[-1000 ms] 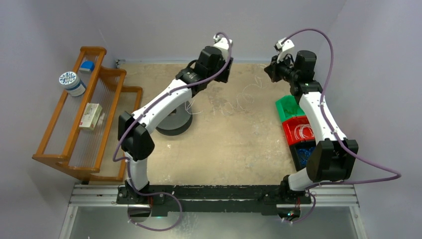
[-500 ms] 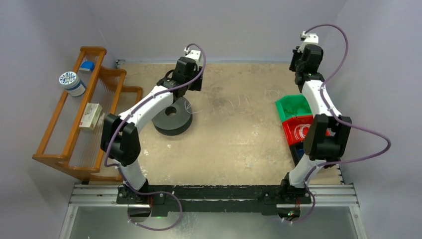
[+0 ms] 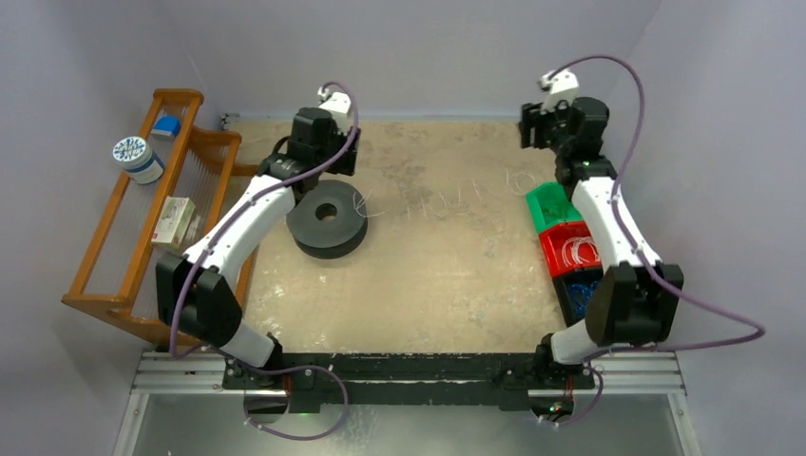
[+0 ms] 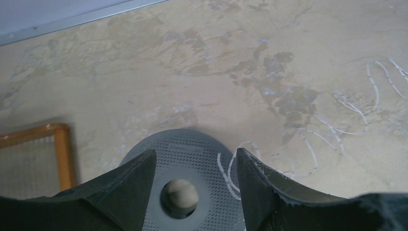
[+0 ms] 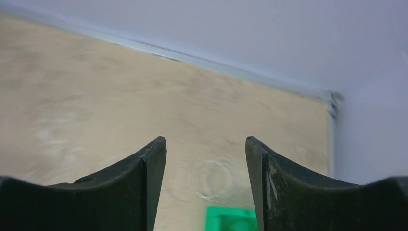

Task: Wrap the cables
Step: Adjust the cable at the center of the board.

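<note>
The cable point(image 3: 428, 203) is a thin whitish wire lying in loose curls across the table, from the dark spool point(image 3: 328, 218) to a small loop near the green bin. In the left wrist view its curled end point(image 4: 230, 169) rests on the spool's perforated top point(image 4: 192, 154), close to the right finger. My left gripper point(image 4: 195, 152) hangs open above the spool, holding nothing. My right gripper point(image 5: 205, 139) is open too, high over the far right corner, with the cable's end loop point(image 5: 211, 198) flat on the table below it.
A wooden rack point(image 3: 143, 237) on the left edge carries a white tub point(image 3: 138, 157) and a small box point(image 3: 173, 220). Green point(image 3: 556, 204), red point(image 3: 570, 249) and dark point(image 3: 582, 285) bins line the right side; the red one holds wire coils. Walls close the back.
My right gripper has opened and let go of the cable end, which now lies on the table. The left arm swung left to above the spool, its jaws widening.
</note>
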`<state>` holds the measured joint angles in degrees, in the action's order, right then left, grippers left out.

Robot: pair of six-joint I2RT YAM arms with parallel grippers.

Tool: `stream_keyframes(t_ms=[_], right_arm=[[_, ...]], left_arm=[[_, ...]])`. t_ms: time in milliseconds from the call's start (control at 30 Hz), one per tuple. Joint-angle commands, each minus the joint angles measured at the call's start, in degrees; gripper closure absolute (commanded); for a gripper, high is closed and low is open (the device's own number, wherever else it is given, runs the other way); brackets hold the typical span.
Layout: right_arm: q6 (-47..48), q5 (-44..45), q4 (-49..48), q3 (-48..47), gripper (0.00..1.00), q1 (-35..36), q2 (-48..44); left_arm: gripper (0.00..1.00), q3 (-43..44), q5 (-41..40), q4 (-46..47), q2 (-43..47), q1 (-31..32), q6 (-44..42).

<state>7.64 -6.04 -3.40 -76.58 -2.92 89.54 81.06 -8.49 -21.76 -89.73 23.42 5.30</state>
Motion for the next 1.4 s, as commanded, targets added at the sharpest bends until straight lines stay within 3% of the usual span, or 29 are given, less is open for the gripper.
stream_keyframes(t_ms=[0, 67, 133, 333, 567, 600, 667, 1100, 1367], right_arm=[[14.0, -18.6, -3.5, 5.6, 0.35, 11.3, -9.0], [20.3, -23.1, -4.8, 8.9, 0.33, 16.6, -11.4], [24.7, -22.3, -6.3, 10.6, 0.28, 22.9, -12.2], [36.8, -12.9, 1.3, 1.8, 0.29, 40.0, -1.9], [46.5, 5.6, 5.4, -6.2, 0.30, 52.8, 10.9], [47.3, 7.4, 5.6, -7.2, 0.30, 53.6, 12.4], [48.3, 10.3, 5.9, -9.0, 0.30, 54.8, 15.1], [52.4, 19.9, 8.6, -14.5, 0.37, 55.9, 24.8], [52.5, 18.1, 5.0, -14.6, 0.62, 55.9, 25.8]], left_arm=[[0.39, -3.5, 3.5, -3.2, 4.4, -7.6, -2.4], [0.39, -5.3, 7.6, -4.5, 5.2, -12.3, -2.0], [0.39, -7.3, 10.3, -5.1, 6.0, -15.9, -2.4], [0.39, -13.4, 13.9, -4.7, 10.8, -23.4, -2.9], [0.35, -17.2, 16.6, -4.9, 11.4, -27.3, -3.5], [0.35, -17.6, 16.8, -4.7, 10.9, -27.5, -3.6], [0.25, -18.0, 17.0, -4.4, 10.3, -27.9, -3.8], [0.23, -19.4, 18.8, -2.8, 9.6, -28.4, -3.7], [0.23, -19.9, 19.2, -2.8, 9.6, -28.5, -3.8]])
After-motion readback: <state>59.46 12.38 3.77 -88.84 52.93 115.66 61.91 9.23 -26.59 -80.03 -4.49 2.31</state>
